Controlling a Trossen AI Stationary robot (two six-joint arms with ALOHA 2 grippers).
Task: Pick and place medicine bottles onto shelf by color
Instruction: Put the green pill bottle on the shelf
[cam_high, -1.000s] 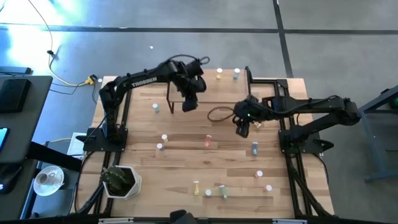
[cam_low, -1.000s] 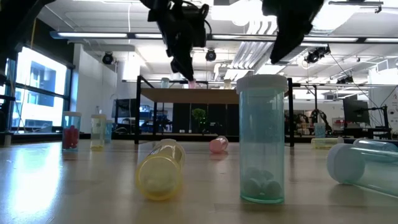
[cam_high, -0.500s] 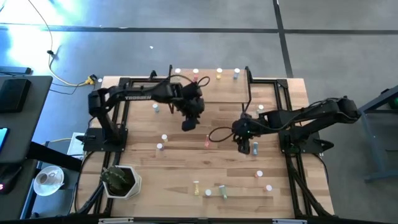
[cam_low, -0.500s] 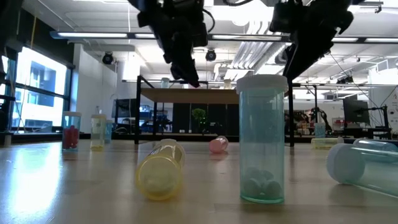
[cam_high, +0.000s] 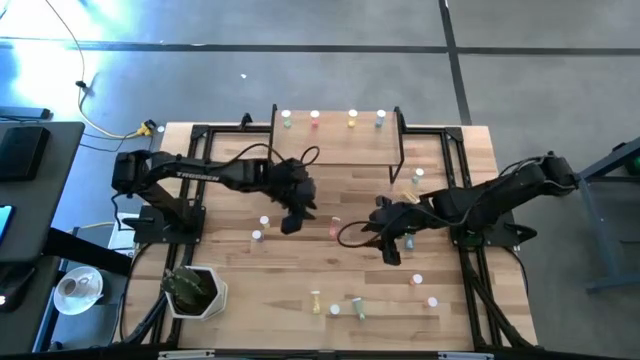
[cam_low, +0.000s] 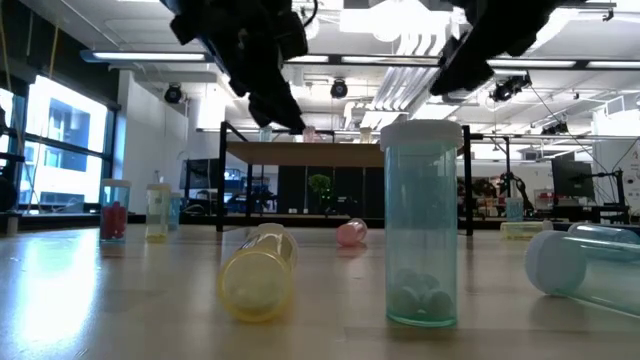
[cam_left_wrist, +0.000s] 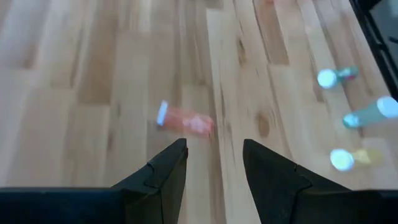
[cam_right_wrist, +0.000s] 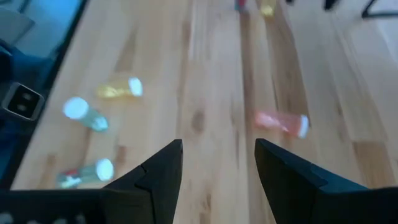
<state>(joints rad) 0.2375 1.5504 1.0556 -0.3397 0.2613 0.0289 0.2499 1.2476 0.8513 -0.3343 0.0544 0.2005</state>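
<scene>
Left tool (cam_high: 293, 218) hangs over the middle of the bench (cam_high: 248, 280), fingers parted with nothing between them; in its wrist view the pink bottle (cam_left_wrist: 183, 121) lies on its side just ahead of the fingertips (cam_left_wrist: 176, 149). From above, that same pink bottle (cam_high: 335, 226) lies between the two tools. Right tool (cam_high: 392, 246) is over the bench right of centre, fingers likewise apart and empty; its wrist view shows the pink bottle (cam_right_wrist: 281, 122) ahead, with a yellow bottle (cam_right_wrist: 119, 88), a blue-green one (cam_right_wrist: 86, 114) and a third (cam_right_wrist: 84, 172) lying off to one side. The shelf (cam_high: 337, 140) stands at the far edge of the bench, with four bottles in a row along its back: green (cam_high: 287, 119), pink-red (cam_high: 315, 119), yellow (cam_high: 352, 119), blue (cam_high: 380, 119). Other bottles are scattered over the bench: two upright near the left arm (cam_high: 264, 222), (cam_high: 256, 237), a group at the near edge (cam_high: 336, 306), two at the near right (cam_high: 417, 281), (cam_high: 432, 302). In the low view a blue-green bottle (cam_low: 421, 224) stands upright close to the camera, a yellow one (cam_low: 259, 271) lying beside it. A potted plant (cam_high: 192, 289) sits at the near left corner.
</scene>
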